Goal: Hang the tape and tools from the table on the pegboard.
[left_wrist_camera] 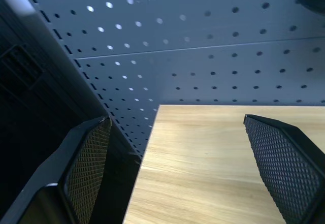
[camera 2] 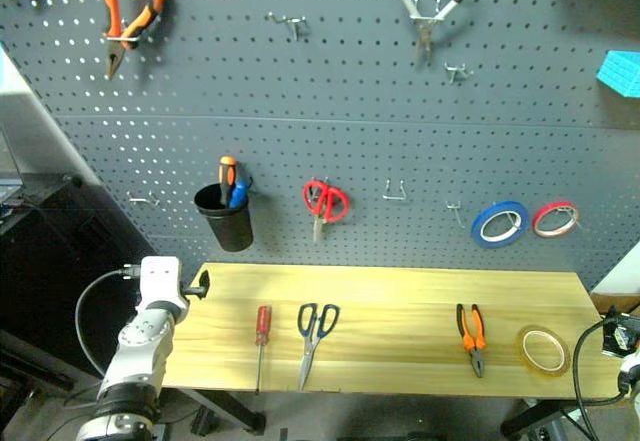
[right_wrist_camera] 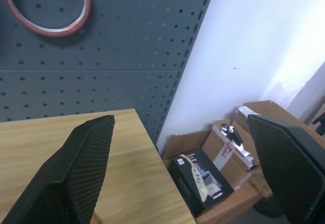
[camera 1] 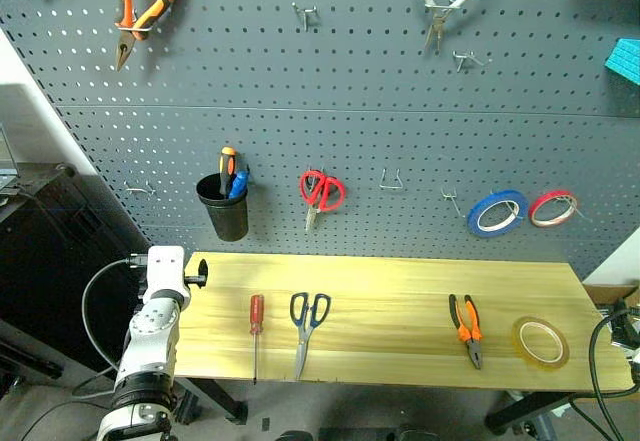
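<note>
**Nothing picked up yet: both hands wait at the counter's ends**

The left hand (left_wrist_camera: pixel 177 168) sits at the back left corner of the counter (camera 1: pixel 400 281), its fingers (left_wrist_camera: pixel 86 168) spread wide apart with nothing between them. The right hand (right_wrist_camera: pixel 183 168) hangs off the far right end, fingers likewise parted and empty, aimed past the counter's edge toward some cardboard boxes (right_wrist_camera: pixel 223 168) on the floor.

All four task items lie flat on the wood. The red-handled screwdriver (camera 1: pixel 256 329) is nearest the left hand, just to its right; the dark-handled scissors (camera 1: pixel 306 327) lie just beyond that. The orange-and-black pliers (camera 1: pixel 466 327) are well across toward the right hand, and the yellowish tape (camera 1: pixel 541 342) is the closest thing to it, near the right edge.

The pegboard (camera 1: pixel 350 91) behind has several bare hooks, one (camera 1: pixel 391 179) between the red scissors (camera 1: pixel 321 193) and the blue tape roll (camera 1: pixel 497 212).

By my reading this is the opening step, with no item hung. The next move calls for one hand to swing in over its nearest item, most plausibly the left toward the screwdriver or the right toward the tape, and lower around it
</note>
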### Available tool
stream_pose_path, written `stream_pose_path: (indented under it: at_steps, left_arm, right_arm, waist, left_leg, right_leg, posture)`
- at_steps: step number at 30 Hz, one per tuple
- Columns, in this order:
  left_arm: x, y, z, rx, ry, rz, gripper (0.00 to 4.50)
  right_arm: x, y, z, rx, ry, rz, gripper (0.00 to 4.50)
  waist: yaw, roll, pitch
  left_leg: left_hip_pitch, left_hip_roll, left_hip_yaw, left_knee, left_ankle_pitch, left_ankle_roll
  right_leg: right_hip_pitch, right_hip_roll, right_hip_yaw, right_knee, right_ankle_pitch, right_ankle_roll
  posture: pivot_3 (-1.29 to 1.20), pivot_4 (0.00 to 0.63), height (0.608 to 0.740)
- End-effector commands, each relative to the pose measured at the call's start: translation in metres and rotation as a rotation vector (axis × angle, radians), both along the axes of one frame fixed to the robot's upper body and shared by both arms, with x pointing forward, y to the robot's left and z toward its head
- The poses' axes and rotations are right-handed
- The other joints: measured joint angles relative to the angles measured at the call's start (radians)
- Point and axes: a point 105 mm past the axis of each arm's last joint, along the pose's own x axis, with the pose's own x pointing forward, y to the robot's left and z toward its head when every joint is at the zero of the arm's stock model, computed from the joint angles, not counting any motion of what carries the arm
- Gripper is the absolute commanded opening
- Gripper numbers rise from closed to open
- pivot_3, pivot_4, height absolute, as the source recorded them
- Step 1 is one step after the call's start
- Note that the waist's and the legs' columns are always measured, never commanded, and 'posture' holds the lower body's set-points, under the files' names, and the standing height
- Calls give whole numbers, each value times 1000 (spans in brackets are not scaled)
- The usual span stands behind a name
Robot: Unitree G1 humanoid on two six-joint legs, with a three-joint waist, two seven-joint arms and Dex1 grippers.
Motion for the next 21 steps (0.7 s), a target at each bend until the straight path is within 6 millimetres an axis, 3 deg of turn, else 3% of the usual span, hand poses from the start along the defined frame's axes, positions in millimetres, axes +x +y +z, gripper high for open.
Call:
stream_pose_path:
  at_steps: [1, 8, 12, 18, 21]
  left_arm:
    - [6, 7, 21, 40, -71, 7, 4436]
    - [3, 8, 18, 75, -53, 6, 4436]
    - [4, -5, 20, 83, -57, -80, 4436]
    - [2, -51, 26, 77, -67, -351, 4436]
    - [-8, -99, 23, 25, -16, -597, 4436]
  right_arm:
    - [3, -4, 21, -39, -65, 7, 4500]
    - [9, 5, 19, -41, -48, 66, 4500]
    - [17, 28, 12, -29, -6, 177, 4500]
    - [26, 70, 4, 46, 40, 356, 4500]
    - [32, 99, 4, 73, 84, 433, 4500]
  waist:
    - [0, 0, 0]
    - [0, 0, 0]
    - [0, 0, 0]
    - [0, 0, 2]
    - [-2, 3, 10]
  left_leg:
    - [0, 0, 0, 0, 0, 0]
    - [0, 0, 0, 0, 0, 0]
    - [0, 0, 0, 0, 0, 0]
    - [0, 1, 0, 0, 0, 0]
    - [0, 2, 0, 0, 0, 0]
  right_leg:
    - [0, 0, 0, 0, 0, 0]
    - [0, 0, 0, 0, 0, 0]
    - [0, 0, 0, 0, 0, 0]
    - [0, 0, 0, 0, 0, 0]
    - [0, 0, 0, 0, 0, 0]
  posture:
    - [68, 0, 740]
    - [72, 0, 740]
    - [69, 6, 740]
    - [57, 35, 740]
    - [31, 72, 740]
